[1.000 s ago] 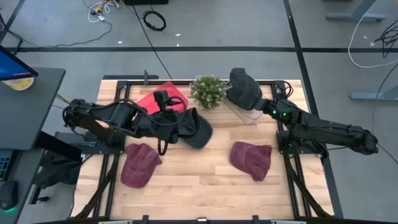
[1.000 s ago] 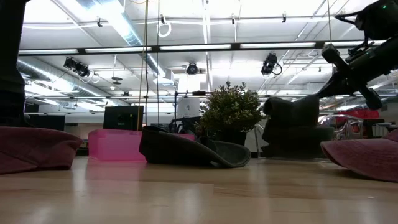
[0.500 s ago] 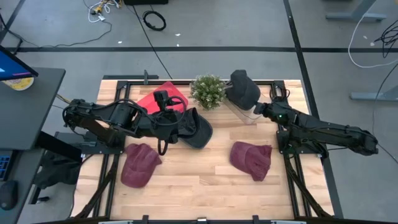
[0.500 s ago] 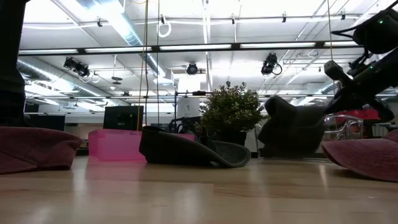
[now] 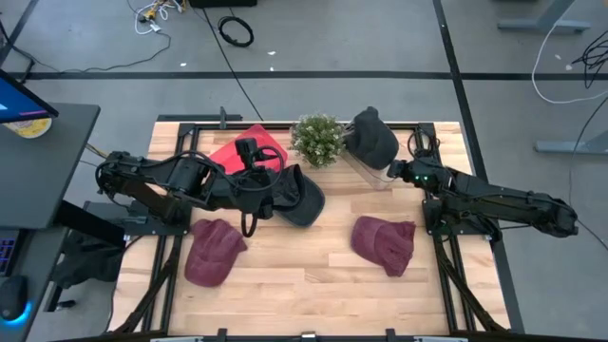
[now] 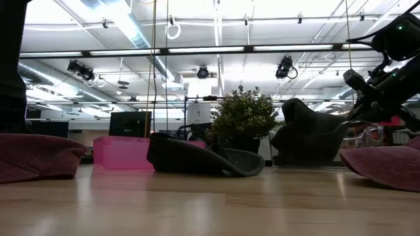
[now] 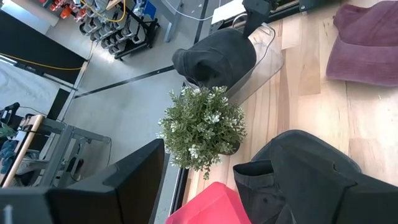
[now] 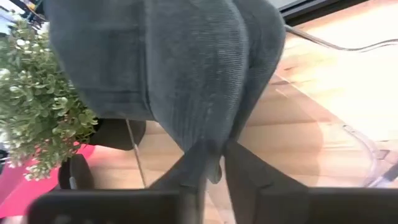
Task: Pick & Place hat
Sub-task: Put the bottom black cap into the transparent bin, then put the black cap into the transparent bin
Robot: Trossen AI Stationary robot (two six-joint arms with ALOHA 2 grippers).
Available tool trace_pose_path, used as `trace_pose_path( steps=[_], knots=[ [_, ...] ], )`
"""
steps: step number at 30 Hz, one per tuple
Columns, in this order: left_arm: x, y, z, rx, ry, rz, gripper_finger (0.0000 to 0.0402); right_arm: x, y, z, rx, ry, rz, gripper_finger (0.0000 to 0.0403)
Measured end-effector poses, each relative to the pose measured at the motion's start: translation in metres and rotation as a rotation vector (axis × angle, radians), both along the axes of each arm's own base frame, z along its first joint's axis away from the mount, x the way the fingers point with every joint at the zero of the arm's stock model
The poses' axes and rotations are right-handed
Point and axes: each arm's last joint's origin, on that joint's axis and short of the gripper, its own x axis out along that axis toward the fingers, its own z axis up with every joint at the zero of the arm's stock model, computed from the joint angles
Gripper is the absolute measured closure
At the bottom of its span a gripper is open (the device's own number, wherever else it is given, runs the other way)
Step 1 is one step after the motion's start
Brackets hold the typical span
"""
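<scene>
1. The right end effector [image 5: 392,169] sits in the upper right of the high view, at the far edge of the table [image 5: 313,271]. Its fingers are starting to open at the lower edge of a dark grey hat [image 5: 371,139]; the right wrist view shows the grey cloth [image 8: 180,68] between the two dark fingers.
2. That grey hat hangs over a clear plastic bin [image 7: 264,59] at the far side of the table, just right of the small potted plant [image 5: 317,140]. In the low view it shows as a dark hump [image 6: 308,134] to the right of the plant [image 6: 244,118].
3. The left end effector [image 5: 271,186] is left of centre in the high view, held well above a second dark hat [image 5: 299,197] that lies flat on the table. Its fingers are partly open.
4. Behind that second hat is a pink box [image 5: 249,147], just left of the plant.
5. Two maroon hats lie nearer the front edge: one at lower left [image 5: 213,251] and one at lower right [image 5: 385,242], well apart from each other.
6. In the low view the flat dark hat [image 6: 197,156] fills the middle, with the pink box [image 6: 123,152] behind it to the left.
</scene>
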Motion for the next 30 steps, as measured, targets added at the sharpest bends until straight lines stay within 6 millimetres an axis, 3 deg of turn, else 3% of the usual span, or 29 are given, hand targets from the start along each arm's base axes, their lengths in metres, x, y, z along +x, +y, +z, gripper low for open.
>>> trace_pose_path(
  steps=[6, 11, 20, 30],
  knots=[
    [0.000, 0.000, 0.000, 0.000, 0.000, 0.000, 0.0104, 0.003, 0.001, 0.007, 0.017, -0.067, 0.049, 0.0245],
    [0.000, 0.000, 0.000, 0.000, 0.000, 0.000, 0.0104, 0.003, 0.001, 0.025, 0.005, -0.050, 0.092, 0.0205],
    [0.000, 0.000, 0.000, -0.012, 0.004, -0.011, 0.0104, -0.013, 0.008, 0.078, 0.001, 0.119, 0.121, 0.0199],
    [0.004, 0.011, -0.002, -0.098, 0.027, -0.046, 0.0104, -0.023, 0.012, 0.132, -0.114, 0.063, 0.164, 0.0199]
  ],
)
